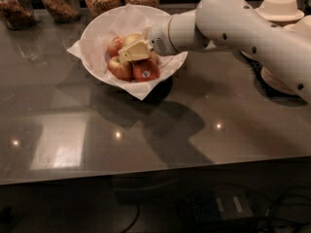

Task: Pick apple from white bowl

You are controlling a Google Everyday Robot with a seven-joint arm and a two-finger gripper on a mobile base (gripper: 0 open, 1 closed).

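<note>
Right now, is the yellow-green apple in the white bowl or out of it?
In: the yellow-green apple lies with other apples inside the white bowl, the gripper over it.

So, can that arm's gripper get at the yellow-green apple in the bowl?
Probably yes: the gripper sits inside the white bowl, right over the yellow-green apple, with nothing visibly between them.

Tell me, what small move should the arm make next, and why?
Probably ease the gripper slightly lower onto the apple. The gripper is inside the white bowl, directly over that yellow-green apple, which lies among red apples and does not look lifted.
</note>
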